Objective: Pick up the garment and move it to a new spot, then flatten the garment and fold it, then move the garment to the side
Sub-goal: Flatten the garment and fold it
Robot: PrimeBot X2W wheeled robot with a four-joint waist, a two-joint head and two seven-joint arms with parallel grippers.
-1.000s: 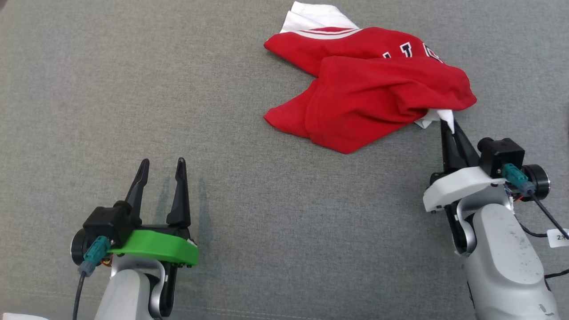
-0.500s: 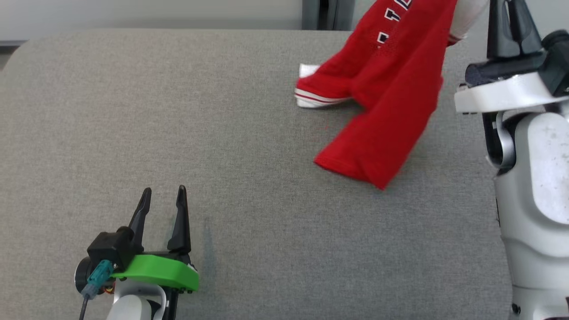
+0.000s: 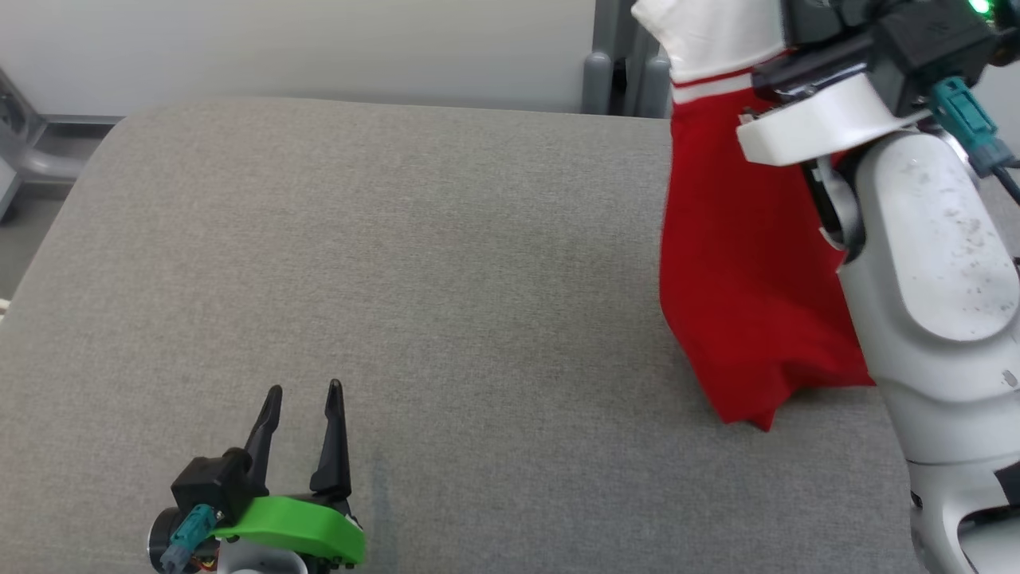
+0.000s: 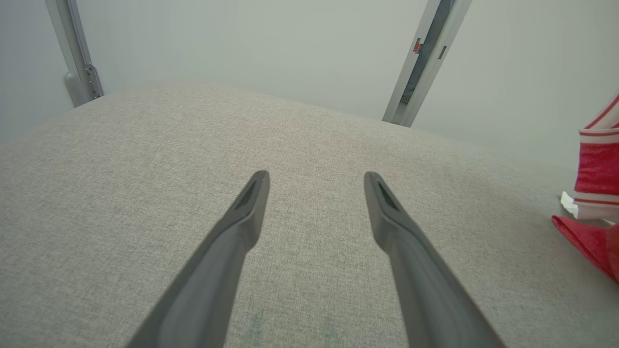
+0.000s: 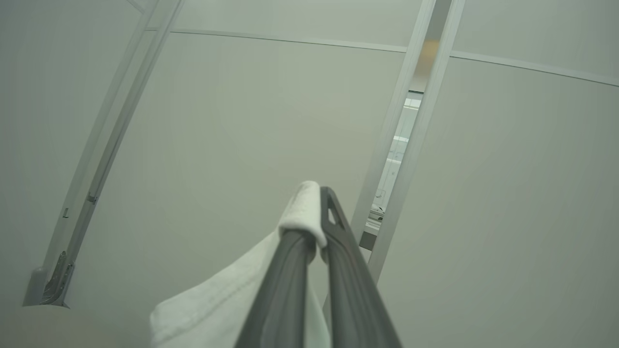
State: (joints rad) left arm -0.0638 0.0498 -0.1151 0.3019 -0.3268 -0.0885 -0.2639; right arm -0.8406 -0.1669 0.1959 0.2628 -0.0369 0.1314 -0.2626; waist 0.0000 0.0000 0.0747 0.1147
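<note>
The garment (image 3: 741,263) hangs in the air on the right side, red body dropping straight down, white sleeve (image 3: 709,36) with red stripes at the top. The right hand (image 5: 319,212) is clamped tight on that white cloth, a fold of it draped over one fingertip, fingers pointing up at the pale wall (image 5: 217,121). The red hem dangles low over the right part of the grey bench (image 3: 398,279); touching or not, can't tell. Over on the left, the left hand (image 3: 304,389) sits low above the bench, fingers spread wide, nothing between them, well apart from the garment.
</note>
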